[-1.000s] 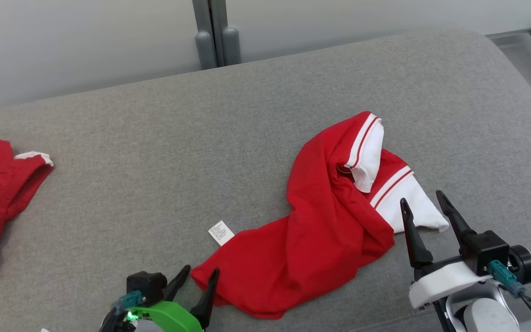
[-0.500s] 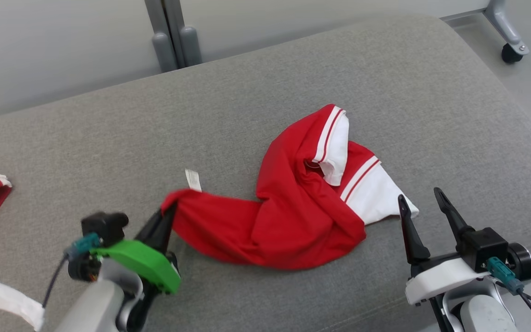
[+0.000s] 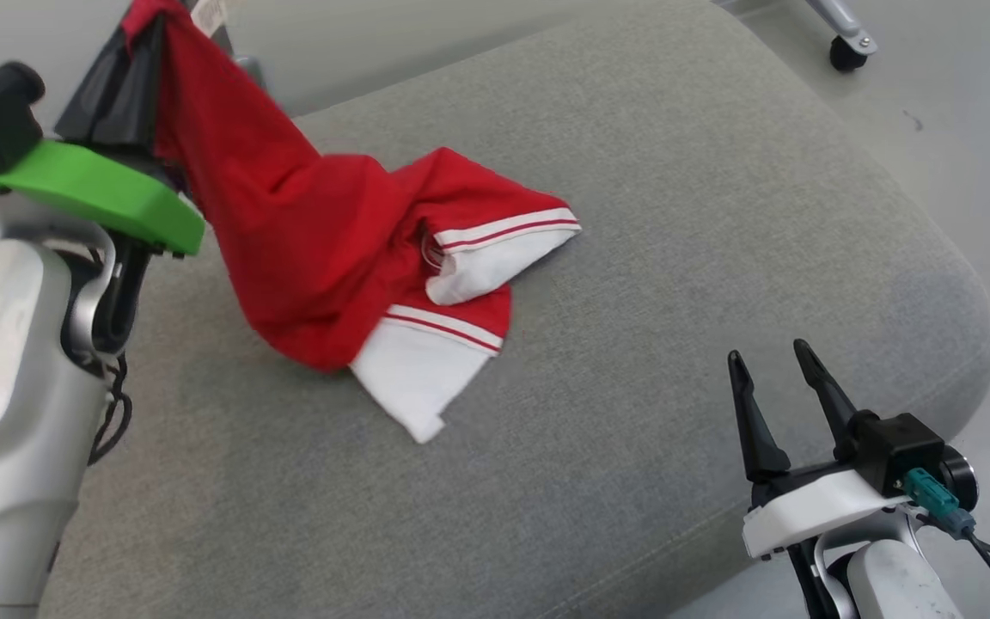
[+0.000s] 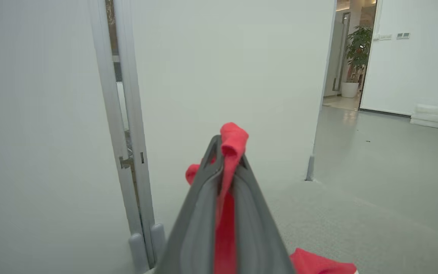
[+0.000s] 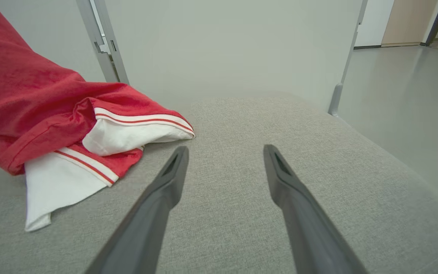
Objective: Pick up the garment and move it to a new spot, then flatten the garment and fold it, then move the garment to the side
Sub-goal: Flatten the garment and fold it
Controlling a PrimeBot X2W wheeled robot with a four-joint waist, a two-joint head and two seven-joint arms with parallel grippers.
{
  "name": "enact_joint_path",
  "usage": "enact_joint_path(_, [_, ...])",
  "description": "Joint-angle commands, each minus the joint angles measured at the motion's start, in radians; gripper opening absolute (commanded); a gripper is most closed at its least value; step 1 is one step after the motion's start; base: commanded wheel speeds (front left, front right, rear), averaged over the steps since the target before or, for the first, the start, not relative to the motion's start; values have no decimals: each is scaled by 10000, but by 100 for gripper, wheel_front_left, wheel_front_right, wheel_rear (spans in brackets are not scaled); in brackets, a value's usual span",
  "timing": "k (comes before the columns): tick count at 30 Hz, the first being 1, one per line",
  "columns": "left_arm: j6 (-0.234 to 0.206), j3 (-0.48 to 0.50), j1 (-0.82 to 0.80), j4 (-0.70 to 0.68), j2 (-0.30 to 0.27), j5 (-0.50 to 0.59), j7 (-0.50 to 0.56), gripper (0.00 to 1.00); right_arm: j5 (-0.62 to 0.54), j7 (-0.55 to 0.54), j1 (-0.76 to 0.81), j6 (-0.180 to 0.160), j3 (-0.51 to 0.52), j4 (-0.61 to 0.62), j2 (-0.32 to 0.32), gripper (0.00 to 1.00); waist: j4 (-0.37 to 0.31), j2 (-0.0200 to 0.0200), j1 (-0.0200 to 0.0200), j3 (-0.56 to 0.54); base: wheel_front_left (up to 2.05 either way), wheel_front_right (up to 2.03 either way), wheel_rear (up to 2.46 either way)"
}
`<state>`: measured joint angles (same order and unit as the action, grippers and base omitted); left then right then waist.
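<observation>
1. L gripper (image 3: 144,26): fingers pressed together, pinching a red edge of the garment (image 3: 314,249). In the left wrist view a tuft of cloth (image 4: 234,137) pokes out past the tips.
2. Right beside the pinch: a small white label (image 3: 207,13). Below the L tips the cloth drops in a slanting sheet toward the grey cushion (image 3: 675,215).
3. Further down from the L gripper: the rest of the garment lies bunched on the cushion, with the white, red-striped sleeve panels (image 3: 413,378) crumpled one over the other. The garment is thus part-raised, not clear of the surface.
4. R gripper (image 3: 767,352): fingers spread, nothing between them, low over bare cushion, well apart from the L gripper. The white panels sit ahead and to the left of its tips (image 5: 225,150), near but not touching.
5. Beyond both grippers: cushion's far edge, pale partition wall (image 5: 222,45), and a caster (image 3: 843,53) on the floor.
6. Progress (est.): step 1 only. Grasp made and lift partial, with no set-down at a new spot yet. Flattening, folding and moving aside are all left. R gripper looks free to help w/ spreading.
</observation>
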<state>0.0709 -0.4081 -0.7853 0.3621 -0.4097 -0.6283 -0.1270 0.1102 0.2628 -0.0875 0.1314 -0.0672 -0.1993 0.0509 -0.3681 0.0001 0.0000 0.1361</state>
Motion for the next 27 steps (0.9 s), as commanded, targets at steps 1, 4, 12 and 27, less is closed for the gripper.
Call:
enact_joint_path(1, [-33, -27, -329, -49, -76, 123, -78, 0, 76, 31, -8, -14, 17, -14, -4, 100, -350, -1, 0, 181, 0, 0, 0])
enact_joint_path(4, [80, -170, -804, -136, -42, 384, -264, 0, 127, 31, 48, -14, 56, -8, -4, 100, -450, -1, 0, 195, 0, 0, 0])
enact_joint_path(12, [250, -357, -227, -703, 407, 153, -950, 0, 141, 31, 172, -14, 228, -18, -5, 100, -234, -1, 0, -34, 0, 0, 0])
enact_joint_path(27, [-534, -1088, 7528, -2475, 857, -1419, -1301, 0, -260, 31, 576, -14, 481, -81, 3, 100, 1645, -1, 0, -583, 0, 0, 0])
